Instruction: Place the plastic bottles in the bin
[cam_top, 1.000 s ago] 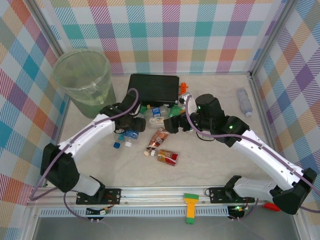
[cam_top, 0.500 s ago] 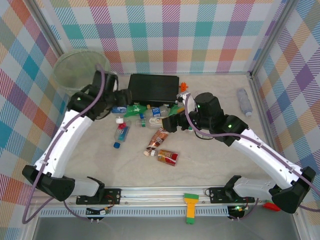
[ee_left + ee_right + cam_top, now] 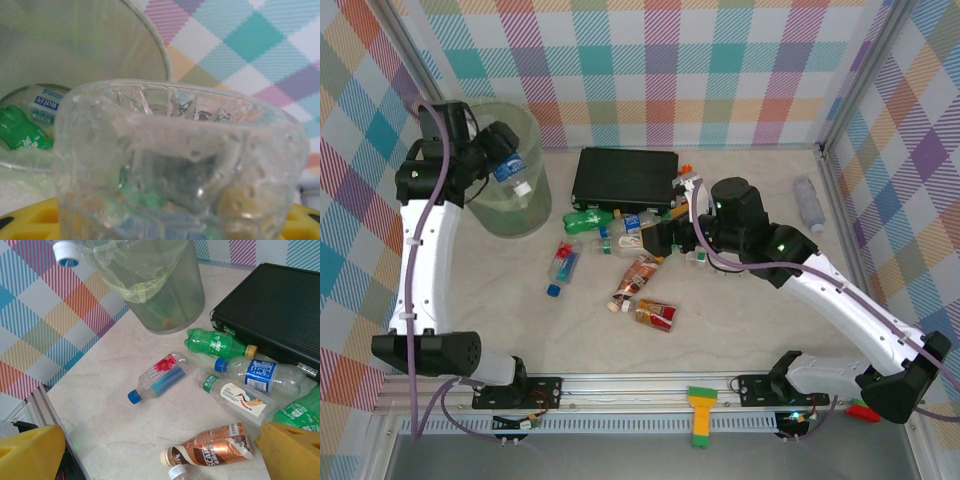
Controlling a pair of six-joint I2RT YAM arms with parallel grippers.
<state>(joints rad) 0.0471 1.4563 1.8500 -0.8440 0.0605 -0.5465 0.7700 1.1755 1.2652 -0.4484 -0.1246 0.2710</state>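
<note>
Now that left arm (image 3: 420, 250) has swung from pile up over bin (image 3: 510, 215), left jaws clench clear blue-label bottle (image 3: 510, 163) above rim; only release left. Right jaws gape empty beside remaining bottles (image 3: 630, 222) on desk (image 3: 740, 330).

Close to the left wrist lens, a clear bottle (image 3: 175, 165) over the bin (image 3: 75, 45) is a blur and hides much of the bin's inside. From the right wrist, the bin's rim and the black case (image 3: 270, 305) right of it run off the frame.
</note>
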